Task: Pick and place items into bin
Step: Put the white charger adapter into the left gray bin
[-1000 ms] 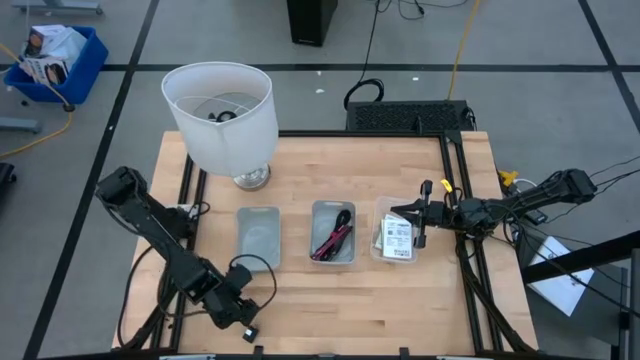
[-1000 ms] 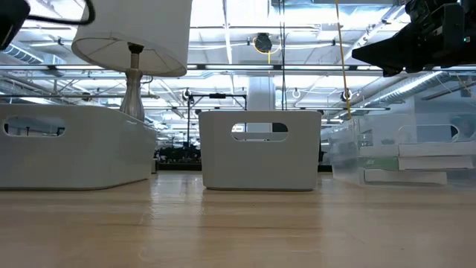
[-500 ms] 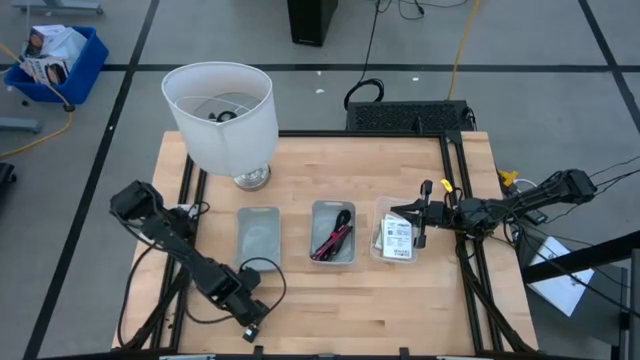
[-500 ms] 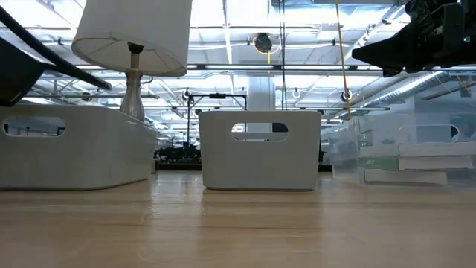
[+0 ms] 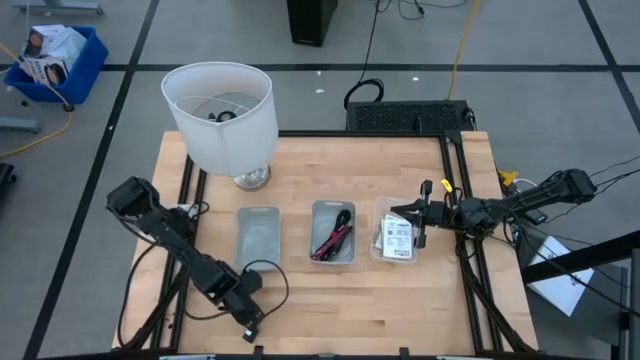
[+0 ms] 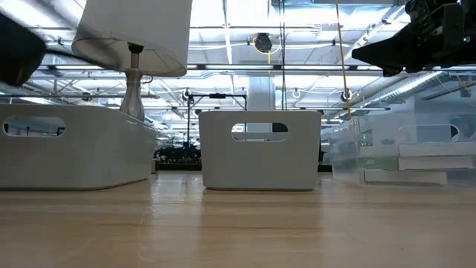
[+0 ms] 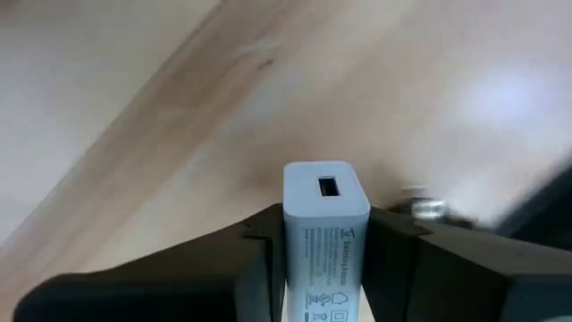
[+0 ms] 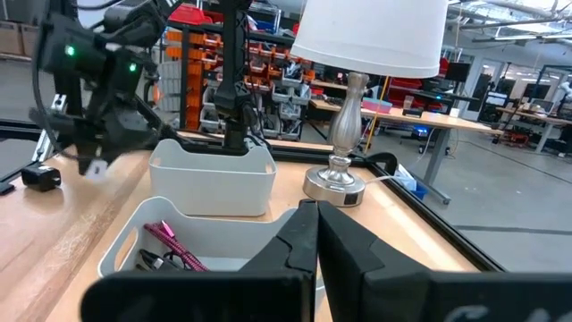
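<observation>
1. Low at the table's front-left corner, the left gripper [image 7: 326, 259] clamps a white plug [image 7: 325, 224]
2. Right gripper [image 8: 317, 234], fingers together, hovers over the packet bin [image 5: 396, 240]

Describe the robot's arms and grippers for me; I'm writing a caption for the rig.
Both arms are dark, jointed and slim, with black cables looping alongside. The left gripper has two blocky matte-black fingers. The right gripper has black wedge-shaped fingers, with a small yellow tag on the arm behind it.
</observation>
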{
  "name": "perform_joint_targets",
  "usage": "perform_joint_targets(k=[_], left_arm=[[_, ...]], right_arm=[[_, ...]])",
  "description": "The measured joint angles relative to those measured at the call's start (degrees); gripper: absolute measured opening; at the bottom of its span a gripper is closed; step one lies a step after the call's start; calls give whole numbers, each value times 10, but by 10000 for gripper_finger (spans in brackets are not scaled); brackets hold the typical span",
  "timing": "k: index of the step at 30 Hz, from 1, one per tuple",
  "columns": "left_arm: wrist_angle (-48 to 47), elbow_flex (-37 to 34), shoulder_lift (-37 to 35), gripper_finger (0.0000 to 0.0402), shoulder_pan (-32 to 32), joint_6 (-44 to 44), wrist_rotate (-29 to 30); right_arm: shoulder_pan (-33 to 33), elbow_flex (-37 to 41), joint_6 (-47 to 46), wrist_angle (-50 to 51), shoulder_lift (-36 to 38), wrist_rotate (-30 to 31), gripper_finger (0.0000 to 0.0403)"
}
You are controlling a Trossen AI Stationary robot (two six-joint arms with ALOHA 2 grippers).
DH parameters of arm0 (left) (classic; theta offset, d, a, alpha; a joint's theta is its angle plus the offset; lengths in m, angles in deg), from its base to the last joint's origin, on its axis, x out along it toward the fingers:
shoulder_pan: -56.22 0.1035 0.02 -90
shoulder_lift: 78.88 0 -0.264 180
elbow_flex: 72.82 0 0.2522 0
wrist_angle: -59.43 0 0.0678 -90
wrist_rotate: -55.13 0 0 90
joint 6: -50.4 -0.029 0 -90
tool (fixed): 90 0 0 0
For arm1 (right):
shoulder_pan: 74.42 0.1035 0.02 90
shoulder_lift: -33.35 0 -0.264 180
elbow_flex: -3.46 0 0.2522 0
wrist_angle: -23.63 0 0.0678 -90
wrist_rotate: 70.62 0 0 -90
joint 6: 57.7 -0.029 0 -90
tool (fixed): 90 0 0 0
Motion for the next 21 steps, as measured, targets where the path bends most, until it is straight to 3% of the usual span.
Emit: perform_joint_targets(k=[7, 14, 17, 21], left_arm=[[-17, 34, -69, 97, 31, -103, 50], [-134, 107, -151, 97, 68, -256, 234], [-236, 119, -168, 97, 91, -242, 304], [-303, 91, -170, 97, 132, -211, 298]], right_arm=[[0, 0, -1, 0, 0, 0, 4], [0, 0, -1, 0, 0, 0, 4], [0, 0, -1, 0, 0, 0, 4], [0, 0, -1, 2, 0, 0, 4]])
